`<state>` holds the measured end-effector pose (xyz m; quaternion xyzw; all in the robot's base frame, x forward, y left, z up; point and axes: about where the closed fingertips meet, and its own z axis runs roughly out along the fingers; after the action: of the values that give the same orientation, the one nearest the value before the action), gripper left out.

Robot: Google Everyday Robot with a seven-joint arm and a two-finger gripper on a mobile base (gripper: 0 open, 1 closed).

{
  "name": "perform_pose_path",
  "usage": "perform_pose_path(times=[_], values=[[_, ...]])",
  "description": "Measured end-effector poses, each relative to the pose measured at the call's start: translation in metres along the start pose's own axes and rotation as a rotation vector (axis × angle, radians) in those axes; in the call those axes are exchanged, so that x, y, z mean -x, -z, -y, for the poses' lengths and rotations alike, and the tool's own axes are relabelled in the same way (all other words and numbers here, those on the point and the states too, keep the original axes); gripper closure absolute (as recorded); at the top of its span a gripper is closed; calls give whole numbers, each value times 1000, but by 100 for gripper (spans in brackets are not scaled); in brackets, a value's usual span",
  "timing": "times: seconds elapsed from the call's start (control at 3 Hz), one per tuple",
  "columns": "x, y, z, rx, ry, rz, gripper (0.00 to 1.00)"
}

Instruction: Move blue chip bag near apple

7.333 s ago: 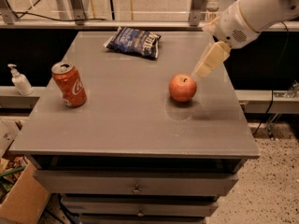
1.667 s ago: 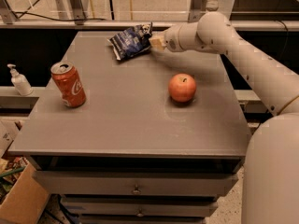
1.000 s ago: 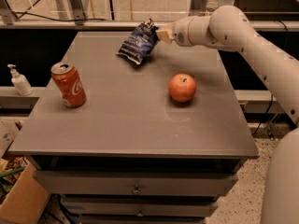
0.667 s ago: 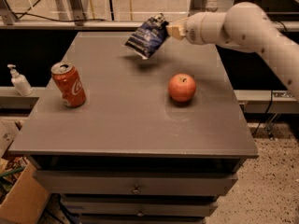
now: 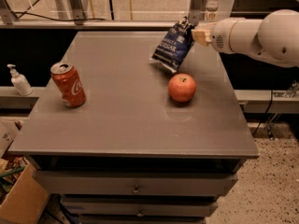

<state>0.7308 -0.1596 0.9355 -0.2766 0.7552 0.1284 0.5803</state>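
The blue chip bag (image 5: pixel 172 46) hangs in the air above the grey table (image 5: pixel 117 115), held by its top right corner. My gripper (image 5: pixel 192 31) is shut on that corner, with the white arm reaching in from the right. The bag's lower edge is just above and slightly left of the red-orange apple (image 5: pixel 182 87), which sits on the table right of centre. The bag does not touch the apple or the table.
A red soda can (image 5: pixel 68 84) stands upright on the left part of the table. A white pump bottle (image 5: pixel 19 80) stands on a ledge left of the table. A cardboard box (image 5: pixel 18 199) sits on the floor at lower left. Drawers run below the table top.
My gripper took hold of the bag at the table's back, lifted it off the surface, and carried it right and toward the apple. The apple and can have not moved.
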Motion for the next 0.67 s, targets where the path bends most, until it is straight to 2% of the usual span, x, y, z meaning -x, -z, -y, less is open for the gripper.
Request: perform_pose_path(times=[0.33, 0.67], values=[[-12, 26, 4, -47, -27, -25, 100], [-22, 38, 5, -84, -59, -48, 100]])
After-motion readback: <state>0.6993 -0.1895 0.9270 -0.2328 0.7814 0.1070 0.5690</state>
